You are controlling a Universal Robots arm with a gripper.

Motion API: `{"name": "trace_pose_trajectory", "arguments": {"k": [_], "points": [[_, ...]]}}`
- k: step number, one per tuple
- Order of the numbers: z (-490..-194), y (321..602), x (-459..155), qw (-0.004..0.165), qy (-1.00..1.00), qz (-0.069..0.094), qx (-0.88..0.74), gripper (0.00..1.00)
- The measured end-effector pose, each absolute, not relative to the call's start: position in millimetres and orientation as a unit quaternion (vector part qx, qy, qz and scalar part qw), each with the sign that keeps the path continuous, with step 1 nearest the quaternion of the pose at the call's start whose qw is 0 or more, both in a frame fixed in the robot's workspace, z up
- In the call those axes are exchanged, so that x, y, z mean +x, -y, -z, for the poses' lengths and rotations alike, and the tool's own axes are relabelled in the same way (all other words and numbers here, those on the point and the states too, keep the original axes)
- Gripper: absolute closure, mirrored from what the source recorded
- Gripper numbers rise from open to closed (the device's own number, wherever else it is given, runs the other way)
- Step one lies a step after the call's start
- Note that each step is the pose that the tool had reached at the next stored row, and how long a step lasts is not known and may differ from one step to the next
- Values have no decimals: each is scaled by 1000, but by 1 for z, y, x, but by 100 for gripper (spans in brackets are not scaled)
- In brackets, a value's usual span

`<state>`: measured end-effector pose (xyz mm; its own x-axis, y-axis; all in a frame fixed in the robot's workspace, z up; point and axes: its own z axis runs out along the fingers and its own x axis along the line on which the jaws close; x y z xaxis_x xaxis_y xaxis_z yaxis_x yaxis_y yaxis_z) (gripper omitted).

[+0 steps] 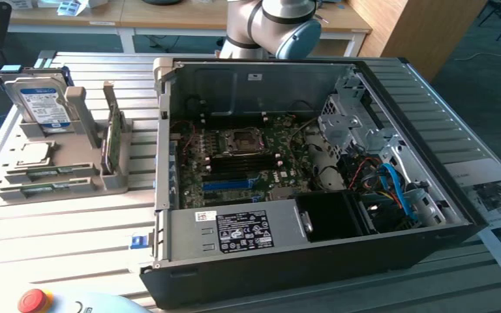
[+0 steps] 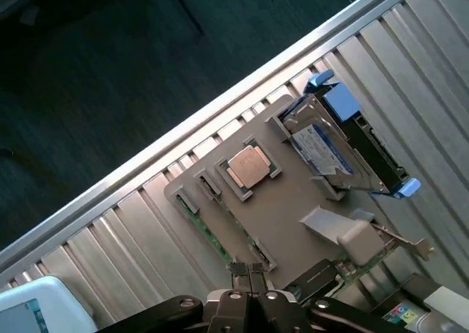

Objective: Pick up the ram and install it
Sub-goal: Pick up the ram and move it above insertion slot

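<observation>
While gripper [image 2: 248,268] hangs closed, ram [image 1: 49,172] half-sunk in holder [image 1: 111,182]

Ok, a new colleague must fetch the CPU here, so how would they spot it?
At the exterior view's left of the PC case sits a grey holder. The CPU lies flat in it beside the upright hard drive. It is a small square metal-topped chip, unlike the narrow green sticks next to it.
</observation>
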<state>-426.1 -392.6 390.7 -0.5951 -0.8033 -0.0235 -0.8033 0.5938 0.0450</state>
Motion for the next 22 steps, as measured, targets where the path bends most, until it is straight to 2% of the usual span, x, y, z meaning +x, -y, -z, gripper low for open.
{"name": "trace_pose_trajectory", "arguments": {"k": [22], "points": [[-390,393,-426,-5,-790,-25,-613,90]]}}
